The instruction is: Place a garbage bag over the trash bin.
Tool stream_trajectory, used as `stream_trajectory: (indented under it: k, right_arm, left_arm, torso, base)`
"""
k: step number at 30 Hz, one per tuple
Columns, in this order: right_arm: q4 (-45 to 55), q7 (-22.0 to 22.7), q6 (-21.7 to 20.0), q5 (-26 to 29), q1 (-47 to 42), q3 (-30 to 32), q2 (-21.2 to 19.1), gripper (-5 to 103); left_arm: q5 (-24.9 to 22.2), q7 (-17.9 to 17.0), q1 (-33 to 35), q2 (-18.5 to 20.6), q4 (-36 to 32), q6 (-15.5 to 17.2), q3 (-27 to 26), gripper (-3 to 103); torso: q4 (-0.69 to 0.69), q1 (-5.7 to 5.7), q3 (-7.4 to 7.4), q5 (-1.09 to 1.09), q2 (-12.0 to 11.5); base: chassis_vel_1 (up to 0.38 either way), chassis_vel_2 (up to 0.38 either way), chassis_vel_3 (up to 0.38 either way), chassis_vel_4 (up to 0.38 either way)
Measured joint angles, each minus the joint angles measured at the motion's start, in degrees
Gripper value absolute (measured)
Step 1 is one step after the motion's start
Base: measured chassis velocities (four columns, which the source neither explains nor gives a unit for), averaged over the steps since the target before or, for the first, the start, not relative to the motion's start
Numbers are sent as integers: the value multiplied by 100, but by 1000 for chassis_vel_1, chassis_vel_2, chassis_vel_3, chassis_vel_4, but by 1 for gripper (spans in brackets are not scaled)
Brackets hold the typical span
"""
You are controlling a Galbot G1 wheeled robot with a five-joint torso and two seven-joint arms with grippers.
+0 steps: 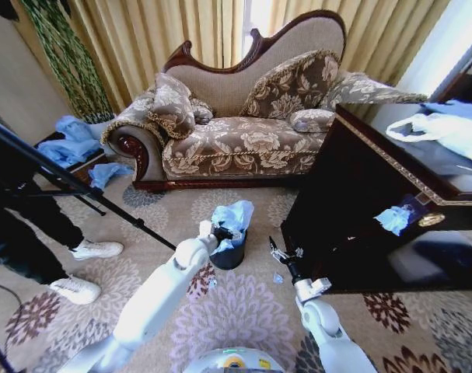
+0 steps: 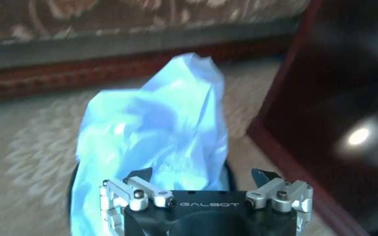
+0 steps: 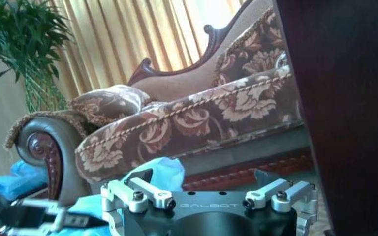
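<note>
Floor: patterned carpet (image 1: 243, 311) in beige with purple and brown flower medallions, running under all the furniture.
Room: gold pleated curtains (image 1: 166, 31) behind a carved wooden sofa (image 1: 243, 132) upholstered in brown floral fabric; a dark glossy wooden cabinet (image 1: 360, 210) stands on the robot's right; a green leafy plant (image 3: 18, 34) stands in the corner past the sofa's arm.
Bin: one small glossy black cylindrical trash bin (image 1: 229, 255) on the carpet, between the sofa's front and the cabinet's corner, directly before the robot.
Bag: one thin, crinkly, light-blue translucent garbage bag (image 1: 234, 214) bunched up and rising out of the bin's mouth; its lower part sits in the bin and some of it hangs over the near rim.
Left gripper (image 1: 217, 232): at the bin's rim, touching the bag's near side; in the left wrist view its fingers stand spread apart with the blue plastic (image 2: 156, 137) just ahead of them, gripping nothing.
Right gripper (image 1: 279, 253): low above the carpet just right of the bin, near the cabinet's corner; fingers spread apart and empty.
Counts: one bin, one bag in it, two grippers, one sofa, one cabinet.
Other plastic: a white handled bag (image 1: 442, 128) on the cabinet top; a small blue scrap (image 1: 395, 219) at the cabinet's front; a blue heap (image 1: 71, 140) on the floor left of the sofa.
</note>
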Motion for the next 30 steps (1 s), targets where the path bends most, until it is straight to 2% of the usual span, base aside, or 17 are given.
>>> stream_trajectory:
  k: [5,8,11,14,16,22,24,25,28,30]
  right_arm:
    - [-94,-49,37,114,-12,128,-71,100]
    - [-121,-51,41,159,0,149,-102,100]
    - [-141,-42,40,217,42,148,-138,100]
    - [-196,-19,34,251,135,119,-157,100]
    - [-202,-16,33,253,145,108,-157,100]
    - [-242,-2,31,237,160,56,-142,100]
    - [-245,-2,32,233,155,58,-141,100]
    - [-248,-2,37,218,128,77,-139,100]
    - [-240,-2,40,203,79,103,-139,100]
    - [-231,-2,45,180,46,113,-137,100]
  left_arm:
    - [-92,-501,10,-23,-66,176,21,100]
    - [-93,-583,8,-11,-86,176,23,103]
    - [-97,-701,12,-1,-147,166,16,97]
    - [-99,-772,91,44,-187,145,-60,86]
    - [-99,-771,108,48,-177,140,-76,86]
    - [-76,-721,248,26,29,85,-224,66]
    - [-75,-717,270,26,30,69,-242,66]
    - [-75,-712,337,35,17,12,-291,59]
    - [-74,-730,423,60,-43,-108,-342,54]
    - [-73,-759,510,77,-138,-206,-418,47]
  torso:
    - [0,0,-1,0,0]
    - [0,0,-1,0,0]
    - [0,0,-1,0,0]
    - [0,0,-1,-1,1]
    - [1,0,-1,-1,1]
    - [-1,-1,-1,-1,1]
    - [-1,-1,-1,-1,1]
    - [-1,-1,-1,-1,1]
    - [-1,-1,-1,-1,1]
    - [-1,-1,-1,-1,1]
  base:
    - [0,0,0,0]
    - [0,0,0,0]
    - [0,0,0,0]
    - [0,0,0,0]
    - [0,0,0,0]
    - [0,0,0,0]
    - [0,0,0,0]
    - [0,0,0,0]
    - [0,0,0,0]
    - [0,0,0,0]
